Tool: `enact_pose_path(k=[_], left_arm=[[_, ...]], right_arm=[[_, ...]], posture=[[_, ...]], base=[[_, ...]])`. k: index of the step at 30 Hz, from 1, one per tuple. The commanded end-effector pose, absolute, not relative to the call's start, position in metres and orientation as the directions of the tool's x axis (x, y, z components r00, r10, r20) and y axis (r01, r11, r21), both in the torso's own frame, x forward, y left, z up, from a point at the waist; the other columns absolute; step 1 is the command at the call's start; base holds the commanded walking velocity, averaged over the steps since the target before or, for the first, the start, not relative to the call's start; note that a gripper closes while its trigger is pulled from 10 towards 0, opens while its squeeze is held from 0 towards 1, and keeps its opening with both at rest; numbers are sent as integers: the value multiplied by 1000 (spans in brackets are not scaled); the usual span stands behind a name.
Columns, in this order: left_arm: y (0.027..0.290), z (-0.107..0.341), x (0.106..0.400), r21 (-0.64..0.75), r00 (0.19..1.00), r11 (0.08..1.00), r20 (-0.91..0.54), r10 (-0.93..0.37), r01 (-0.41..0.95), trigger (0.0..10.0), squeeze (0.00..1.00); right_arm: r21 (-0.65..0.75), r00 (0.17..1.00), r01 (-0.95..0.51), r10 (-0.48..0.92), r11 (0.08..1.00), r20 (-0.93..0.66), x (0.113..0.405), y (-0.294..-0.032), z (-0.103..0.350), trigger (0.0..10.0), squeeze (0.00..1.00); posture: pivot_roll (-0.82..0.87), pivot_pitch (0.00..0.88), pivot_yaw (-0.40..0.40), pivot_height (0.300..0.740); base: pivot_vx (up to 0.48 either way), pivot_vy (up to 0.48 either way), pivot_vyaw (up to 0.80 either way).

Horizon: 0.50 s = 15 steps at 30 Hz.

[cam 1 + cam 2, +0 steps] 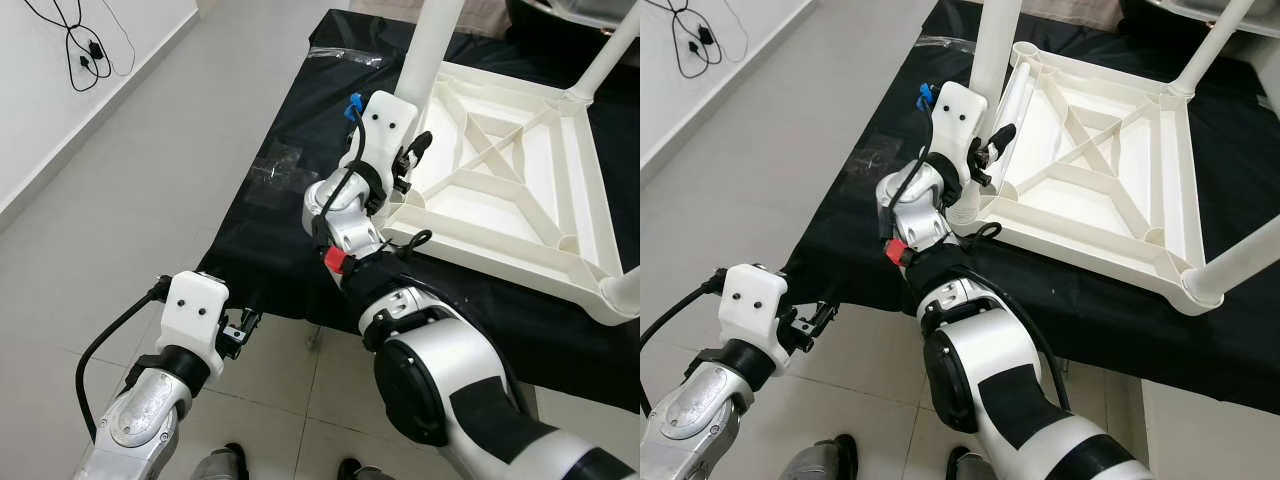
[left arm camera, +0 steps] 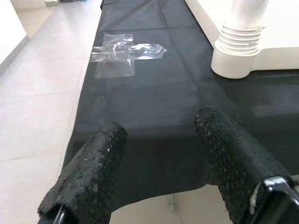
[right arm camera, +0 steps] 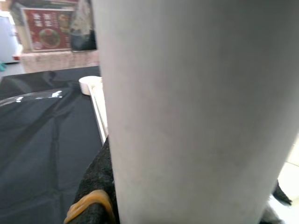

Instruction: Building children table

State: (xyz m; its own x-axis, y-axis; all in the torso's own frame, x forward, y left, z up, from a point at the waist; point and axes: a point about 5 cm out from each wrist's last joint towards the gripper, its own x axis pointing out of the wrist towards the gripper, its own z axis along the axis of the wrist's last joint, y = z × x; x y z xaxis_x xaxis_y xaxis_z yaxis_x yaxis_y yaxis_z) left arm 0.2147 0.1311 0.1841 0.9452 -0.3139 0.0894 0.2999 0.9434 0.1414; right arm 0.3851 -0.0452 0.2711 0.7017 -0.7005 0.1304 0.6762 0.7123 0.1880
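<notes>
Children's table (image 1: pixel 520 200) – white plastic, lies upside down on a black cloth (image 1: pixel 280 250) spread over a raised surface; ribbed underside faces up, at 2 o'clock from the robot in the head views. Legs stand up from three corners: near-left leg (image 1: pixel 432 40), far-right leg (image 1: pixel 612 50), near-right leg (image 1: pixel 1240 262).

Right gripper (image 1: pixel 408 165) at the near-left corner of the table, 12 o'clock from the robot's torso. In the right wrist view the white leg (image 3: pixel 196 112) stands right against the camera, one black finger (image 3: pixel 96 186) pressed to its side – fingers clamped around the leg near its base.

Left gripper (image 1: pixel 240 330) hangs low at 8 o'clock, at the near edge of the cloth, well apart from the table. Left wrist view: both black fingers (image 2: pixel 88 172) spread with cloth visible between them, nothing held. Beyond them, the ribbed base of a table leg (image 2: pixel 238 46) in its socket.

Clear tape, in strips, on the cloth at 11 o'clock, just left of the table. Black cable (image 1: pixel 85 45) on the white wall at 10 o'clock
</notes>
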Motion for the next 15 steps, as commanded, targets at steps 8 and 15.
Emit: enact_pose_path(k=[8,15], left_arm=[[131,177,211,142,948,942,58,-313,303,10000,0],[133,175,211,143,949,943,54,-310,300,10000,0]], right_arm=[[66,640,768,-767,637,-46,384,-58,228,10000,0],[68,629,777,-773,626,-76,384,-64,223,10000,0]], posture=[[153,246,-86,740],[148,237,-84,740]], base=[[0,0,0],[0,0,0]])
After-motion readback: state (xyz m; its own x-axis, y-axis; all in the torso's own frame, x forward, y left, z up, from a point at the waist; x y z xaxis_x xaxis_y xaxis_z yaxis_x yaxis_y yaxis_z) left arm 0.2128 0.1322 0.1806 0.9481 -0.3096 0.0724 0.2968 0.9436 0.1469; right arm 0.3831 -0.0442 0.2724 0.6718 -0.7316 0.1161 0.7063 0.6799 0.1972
